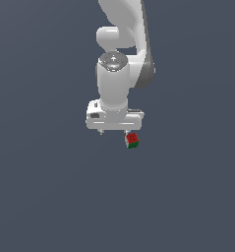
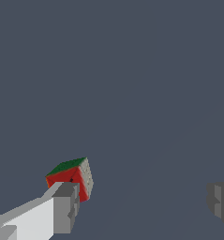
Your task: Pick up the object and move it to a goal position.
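Just one cube (image 1: 132, 140), well below open hand (image 1: 114, 132).

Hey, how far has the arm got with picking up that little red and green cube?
Done: the claw is above the cube, and the wrist view shows the cube partly hidden behind one finger.
In hand: lining up. The jaws stand wide open and the cube lies below one finger rather than centred between them.
Left: going down to the cube, closing on it, lifting, and carrying it to the goal, which no picture shows.
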### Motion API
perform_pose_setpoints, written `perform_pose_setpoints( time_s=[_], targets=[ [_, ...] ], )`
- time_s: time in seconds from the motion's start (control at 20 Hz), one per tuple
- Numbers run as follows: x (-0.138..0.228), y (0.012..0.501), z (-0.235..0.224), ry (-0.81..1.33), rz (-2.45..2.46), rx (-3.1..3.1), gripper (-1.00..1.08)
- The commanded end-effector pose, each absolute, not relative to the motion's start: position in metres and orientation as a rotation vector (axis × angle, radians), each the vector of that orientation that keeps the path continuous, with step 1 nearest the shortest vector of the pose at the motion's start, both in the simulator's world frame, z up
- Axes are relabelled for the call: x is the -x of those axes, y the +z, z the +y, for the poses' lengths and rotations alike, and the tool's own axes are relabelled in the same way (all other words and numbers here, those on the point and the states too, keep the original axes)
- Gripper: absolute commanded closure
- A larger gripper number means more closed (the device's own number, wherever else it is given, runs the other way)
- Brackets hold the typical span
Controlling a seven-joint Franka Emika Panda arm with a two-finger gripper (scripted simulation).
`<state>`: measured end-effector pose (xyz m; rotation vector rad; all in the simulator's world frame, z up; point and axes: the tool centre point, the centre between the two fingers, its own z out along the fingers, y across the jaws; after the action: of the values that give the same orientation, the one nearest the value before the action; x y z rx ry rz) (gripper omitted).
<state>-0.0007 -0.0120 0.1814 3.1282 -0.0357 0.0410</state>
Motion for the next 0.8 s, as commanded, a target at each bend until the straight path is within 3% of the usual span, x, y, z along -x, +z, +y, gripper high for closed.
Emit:
perform_pose_setpoints(
  time_s=[0.0,0.75],
  targets=[
    [0.001,0.181,-0.012,0.041,-0.036,-3.128,-0.92],
    [0.009,0.168,-0.011,-0.027,-0.021,-3.131,-0.92]
  ],
)
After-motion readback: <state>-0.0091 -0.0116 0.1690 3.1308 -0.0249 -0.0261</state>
